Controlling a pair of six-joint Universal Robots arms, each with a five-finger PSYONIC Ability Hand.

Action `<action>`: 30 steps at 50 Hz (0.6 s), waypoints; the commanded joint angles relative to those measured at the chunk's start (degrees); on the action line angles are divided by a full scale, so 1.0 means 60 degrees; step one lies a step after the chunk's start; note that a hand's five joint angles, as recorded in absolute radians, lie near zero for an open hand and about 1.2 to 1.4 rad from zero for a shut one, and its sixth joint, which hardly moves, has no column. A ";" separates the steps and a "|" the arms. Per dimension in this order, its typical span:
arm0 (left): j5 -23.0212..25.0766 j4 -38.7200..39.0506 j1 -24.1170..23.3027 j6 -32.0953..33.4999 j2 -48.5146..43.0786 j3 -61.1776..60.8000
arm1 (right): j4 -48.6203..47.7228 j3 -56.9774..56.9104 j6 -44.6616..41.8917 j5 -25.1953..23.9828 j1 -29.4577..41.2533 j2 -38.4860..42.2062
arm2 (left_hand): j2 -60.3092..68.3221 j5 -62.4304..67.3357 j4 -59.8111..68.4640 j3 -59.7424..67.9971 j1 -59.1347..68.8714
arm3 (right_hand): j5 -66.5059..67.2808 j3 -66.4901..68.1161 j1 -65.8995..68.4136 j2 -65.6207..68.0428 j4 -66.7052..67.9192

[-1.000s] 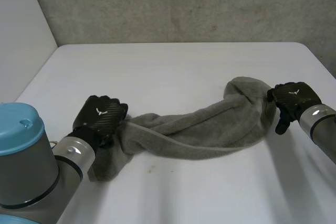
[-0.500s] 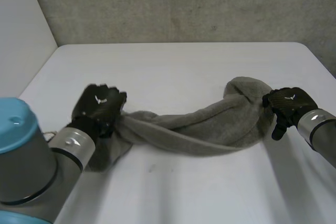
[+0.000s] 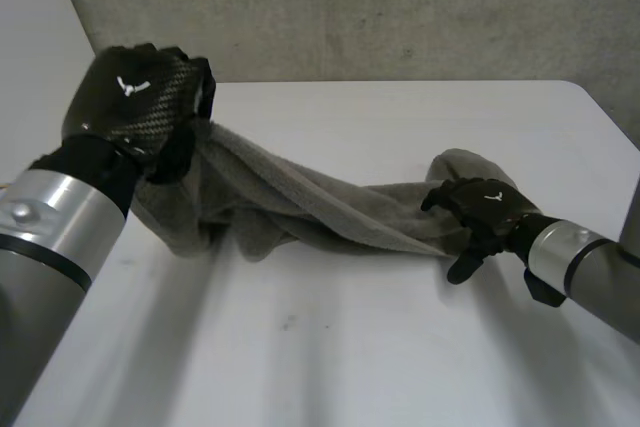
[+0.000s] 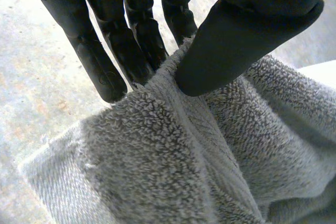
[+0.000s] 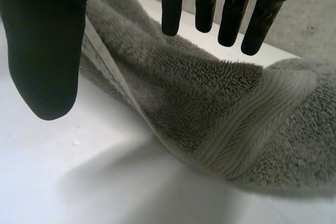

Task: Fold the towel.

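A grey towel (image 3: 300,202) stretches in a bunched band across the white table (image 3: 350,347). My left hand (image 3: 140,107) is raised high at the towel's left end, and its thumb (image 4: 236,40) pinches the cloth against the fingers (image 4: 121,51), so that end (image 4: 173,171) hangs from the grip. My right hand (image 3: 475,212) rests low over the towel's right end, fingers (image 5: 231,3) straight and spread above the cloth (image 5: 226,108), the thumb (image 5: 47,51) apart from it, holding nothing.
A grey concrete wall (image 3: 400,7) runs behind the table's far edge. A pale wall (image 3: 40,67) stands at the left. The table's right edge (image 3: 610,117) lies close beyond my right hand.
My left hand shut on the towel's left end and lifted it nearly straight up. My right hand slid leftward along the towel's right end and its fingers spread.
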 commanded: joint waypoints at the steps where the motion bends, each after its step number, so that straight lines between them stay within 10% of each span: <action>1: -0.0010 -0.0258 0.0273 -0.1052 0.0273 0.0648 | -0.1081 -0.0079 0.0017 0.0105 0.0370 0.0976 | 0.1710 0.1907 0.1715 0.1729 0.2246 | 0.0559 0.0631 0.0166 0.0248 0.0505; 11: 0.0020 -0.0360 0.0523 -0.1185 0.0273 0.1146 | -0.2326 -0.0079 -0.0071 0.0383 0.0502 0.1387 | 0.1710 0.1907 0.1715 0.1729 0.2246 | 0.2268 0.2341 0.1875 0.1958 0.2215; 17: 0.0020 -0.0360 0.0538 -0.1609 0.0273 0.1293 | -0.2912 -0.0401 -0.0100 0.1742 0.0473 0.1505 | 0.1710 0.1907 0.1715 0.1729 0.2246 | 1.0766 1.0839 1.0373 1.0456 1.0713; 30: 0.0049 -0.0419 0.1167 -0.1684 0.0229 0.1249 | -0.0510 -0.1559 -0.0598 0.1906 0.0253 -0.2055 | 0.1710 0.1907 0.1715 0.1729 0.2246 | 1.0781 1.0854 1.0388 1.0471 1.0728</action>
